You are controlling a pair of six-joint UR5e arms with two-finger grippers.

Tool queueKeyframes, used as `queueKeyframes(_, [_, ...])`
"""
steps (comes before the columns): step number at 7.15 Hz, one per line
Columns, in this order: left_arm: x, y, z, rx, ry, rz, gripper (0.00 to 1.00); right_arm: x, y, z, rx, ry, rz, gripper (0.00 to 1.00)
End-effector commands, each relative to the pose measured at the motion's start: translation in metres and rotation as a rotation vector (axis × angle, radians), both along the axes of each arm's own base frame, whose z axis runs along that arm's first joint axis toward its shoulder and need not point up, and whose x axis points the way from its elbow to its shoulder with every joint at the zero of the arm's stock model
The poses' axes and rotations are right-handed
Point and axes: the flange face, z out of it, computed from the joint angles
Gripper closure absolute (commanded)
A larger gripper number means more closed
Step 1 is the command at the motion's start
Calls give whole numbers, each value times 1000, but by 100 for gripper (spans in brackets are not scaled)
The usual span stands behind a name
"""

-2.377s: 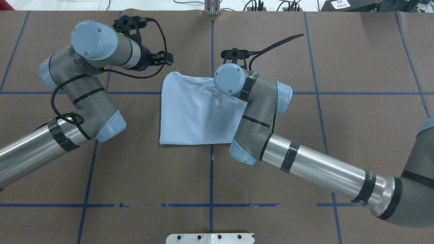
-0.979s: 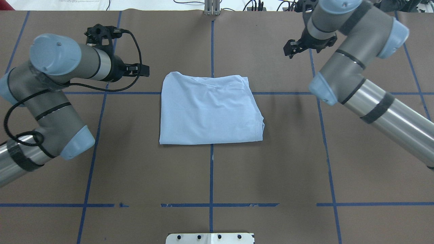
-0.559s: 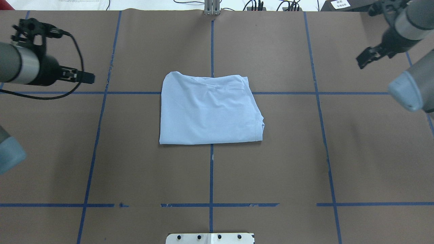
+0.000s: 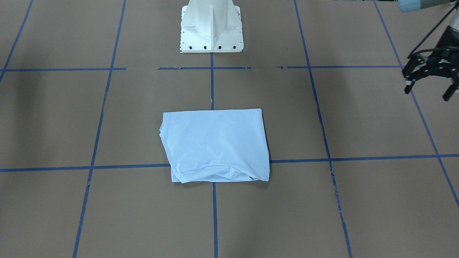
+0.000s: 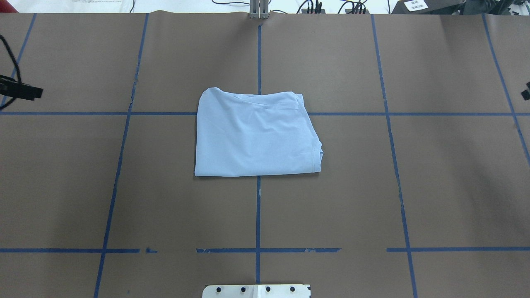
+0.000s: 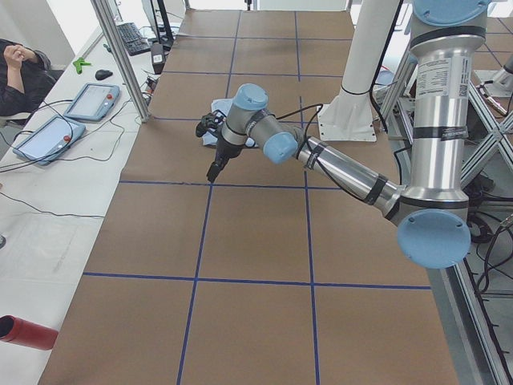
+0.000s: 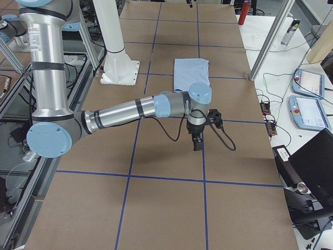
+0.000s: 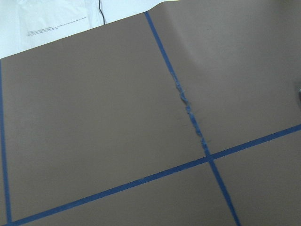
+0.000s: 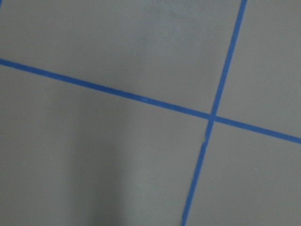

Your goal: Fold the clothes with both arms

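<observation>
Brown table (image 5: 124, 186), blue tape grid (image 5: 258, 207). Folded T-shirt (image 5: 254, 136) flat at centre, on a tape crossing. Left gripper (image 4: 426, 94) well apart, fingers spread, empty. Right gripper (image 7: 197, 139) also apart; spread or closed, cannot tell.

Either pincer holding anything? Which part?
Nothing held. The T-shirt lies folded on the table, clear of left pincer and right pincer.
</observation>
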Motion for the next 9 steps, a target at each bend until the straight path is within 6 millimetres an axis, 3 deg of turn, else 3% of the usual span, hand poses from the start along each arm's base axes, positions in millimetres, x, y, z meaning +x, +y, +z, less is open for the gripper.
queueKeyframes(1, [-92,-1,94,-43,-18,55,0,39,70,62,-87,-20,22,0])
queueKeyframes(2, [-100,11,150,-165,0,50,0,40,86,75,-116,-20,25,0])
queueKeyframes(3, [-102,14,199,-274,-4,49,0,40,88,77,-123,-19,27,0])
queueKeyframes(4, [-123,22,212,-309,20,11,0,40,89,81,-130,-18,26,0])
queueKeyframes(6, [-121,33,219,-470,84,25,0,40,95,84,-131,-13,23,0])
queueKeyframes(9, [-121,31,217,-481,89,19,0,47,99,82,-131,-15,42,0])
